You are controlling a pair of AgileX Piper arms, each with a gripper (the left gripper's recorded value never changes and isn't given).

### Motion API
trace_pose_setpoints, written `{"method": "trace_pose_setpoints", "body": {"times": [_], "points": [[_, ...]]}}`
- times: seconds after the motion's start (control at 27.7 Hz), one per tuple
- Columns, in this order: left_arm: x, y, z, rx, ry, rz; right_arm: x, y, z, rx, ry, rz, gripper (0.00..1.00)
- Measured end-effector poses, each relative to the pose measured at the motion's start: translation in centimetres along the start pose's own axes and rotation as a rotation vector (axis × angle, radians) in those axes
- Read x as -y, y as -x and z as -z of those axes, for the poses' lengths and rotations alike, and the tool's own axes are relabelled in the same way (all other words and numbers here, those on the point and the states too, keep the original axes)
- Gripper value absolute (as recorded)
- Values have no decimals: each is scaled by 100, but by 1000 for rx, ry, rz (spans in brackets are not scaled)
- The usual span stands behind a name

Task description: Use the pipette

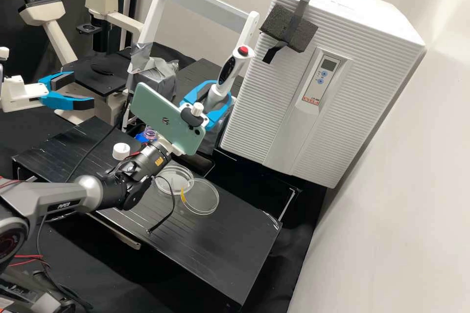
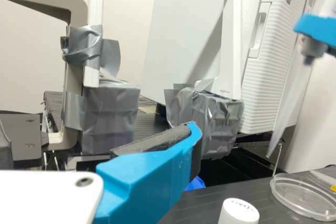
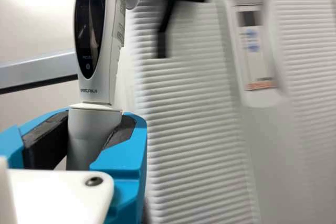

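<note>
Right gripper: jaws pinching the lower body of the pipette.
Pipette: upright with its red button on top, raised over the back edge of the black platform, just beside the white ribbed cabinet.
Left gripper: jaws spread with nothing between them, beyond the platform's back left corner, near the microscope.
Petri dishes: two, overlapping, mid-platform, with the pipette tip above and clear of them.
White cap: upright near the platform's back edge.
</note>
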Motion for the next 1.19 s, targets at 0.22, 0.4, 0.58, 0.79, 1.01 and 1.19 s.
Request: {"method": "trace_pose_setpoints", "body": {"times": [0.22, 0.4, 0.58, 0.79, 1.01, 1.19], "points": [[18, 43, 69, -32, 2, 7, 193, -65, 180, -92, 14, 94, 0], [14, 61, 118, -58, 8, 3, 219, -69, 198, -99, 36, 105, 0], [10, 62, 127, -66, 11, -1, 215, -72, 201, -100, 35, 103, 0], [10, 62, 127, -66, 11, -1, 217, -71, 199, -98, 14, 104, 0], [10, 62, 127, -66, 11, -1, 217, -71, 199, -98, 7, 104, 0], [21, 60, 103, -57, 12, 3, 217, -71, 199, -94, -63, 108, 0]]}}
